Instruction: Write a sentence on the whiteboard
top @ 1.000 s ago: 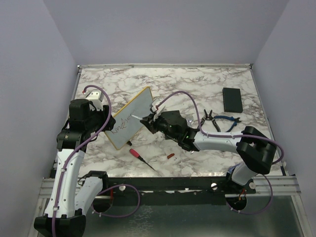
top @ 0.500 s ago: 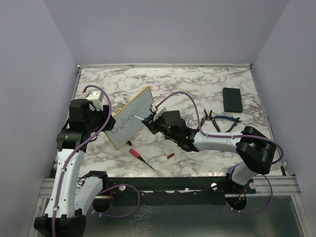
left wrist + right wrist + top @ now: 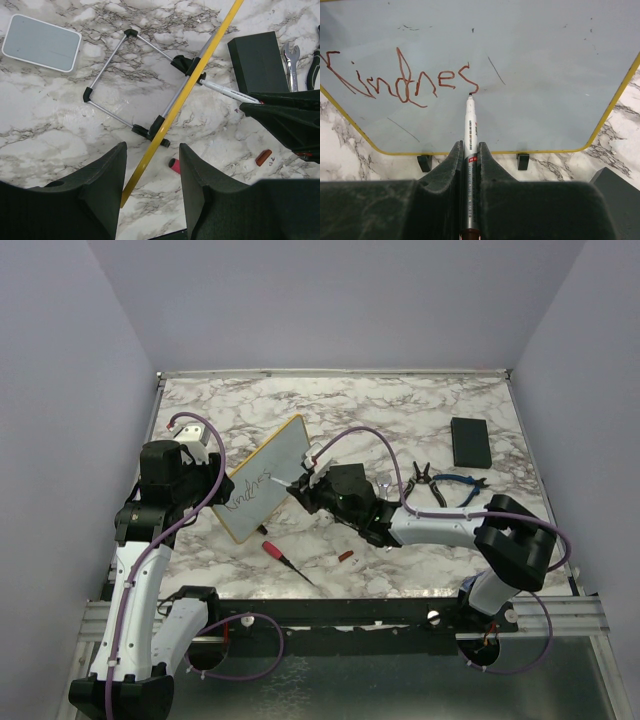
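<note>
Red sentence (image 3: 402,80) on whiteboard (image 3: 545,60), right gripper (image 3: 469,150) clamping marker (image 3: 470,117) against it, left gripper (image 3: 152,150) splayed

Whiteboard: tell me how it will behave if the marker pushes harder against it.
The whiteboard probably tips or slides easily: it leans on a thin wire stand. It looks stiff and light, its yellow edge thin and straight. The left gripper straddles that edge and might check it.
</note>
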### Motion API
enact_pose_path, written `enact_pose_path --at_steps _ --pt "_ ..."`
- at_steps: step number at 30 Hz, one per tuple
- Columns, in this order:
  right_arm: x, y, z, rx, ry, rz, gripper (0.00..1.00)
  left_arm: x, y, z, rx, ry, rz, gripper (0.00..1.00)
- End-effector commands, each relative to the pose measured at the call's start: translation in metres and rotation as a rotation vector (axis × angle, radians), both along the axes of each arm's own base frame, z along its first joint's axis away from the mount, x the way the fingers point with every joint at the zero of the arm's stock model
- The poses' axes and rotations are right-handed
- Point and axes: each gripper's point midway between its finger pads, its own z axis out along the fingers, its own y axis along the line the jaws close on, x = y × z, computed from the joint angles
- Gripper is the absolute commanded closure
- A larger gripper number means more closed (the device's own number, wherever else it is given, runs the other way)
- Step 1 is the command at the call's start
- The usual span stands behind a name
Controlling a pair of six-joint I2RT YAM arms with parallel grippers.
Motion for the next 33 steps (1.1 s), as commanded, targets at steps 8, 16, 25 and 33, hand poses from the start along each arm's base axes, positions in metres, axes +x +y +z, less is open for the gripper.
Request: enact_pose_path --at_steps 8,16,25,33 --pt "-0.014 0.004 0.005 0.015 -0.018 0.043 0.99 -0.007 -0.005 -0.002 -0.015 0.014 -0.023 0.53" --pt "-0.001 -0.018 0.022 0.037 -0.047 -0.084 0.99 -0.007 -0.005 -0.002 -0.015 0.014 -0.023 0.53" --pt "0.010 -0.013 0.036 0.059 -0.079 -0.108 0.99 -0.007 -0.005 -0.002 -0.016 0.011 -0.024 0.53" --pt "0.014 -0.012 0.044 0.074 -0.097 -0.118 0.99 -0.008 -0.005 -0.002 -0.015 0.011 -0.023 0.53"
